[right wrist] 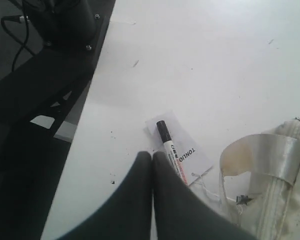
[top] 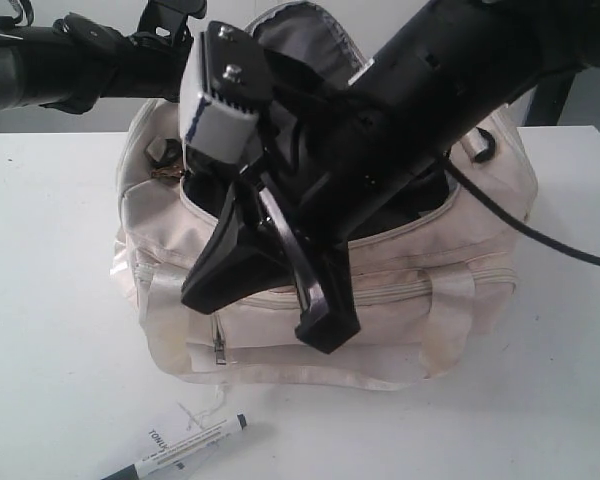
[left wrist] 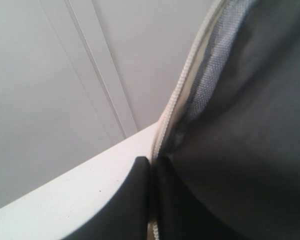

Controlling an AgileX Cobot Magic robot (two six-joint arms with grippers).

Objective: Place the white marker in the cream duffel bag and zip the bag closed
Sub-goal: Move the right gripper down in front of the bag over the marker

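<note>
On the tabletop [top: 60, 330], just in front of the cream duffel bag [top: 380, 300] and outside it: the white marker [top: 185, 445], lying flat and partly across a white paper tag [right wrist: 192, 152]. Bag open, its top flap [top: 300, 40] standing upright. High above the tabletop at the front of the bag, the right hand [right wrist: 152, 162], clenched tight with nothing between the fingers. At the flap's zipper edge, the left hand [left wrist: 151, 200], clamped on that edge.

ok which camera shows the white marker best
Right wrist view: the white marker lies close on the paper tag, cap and print clear. The exterior view catches it small at its bottom edge; the left wrist view misses it.
</note>
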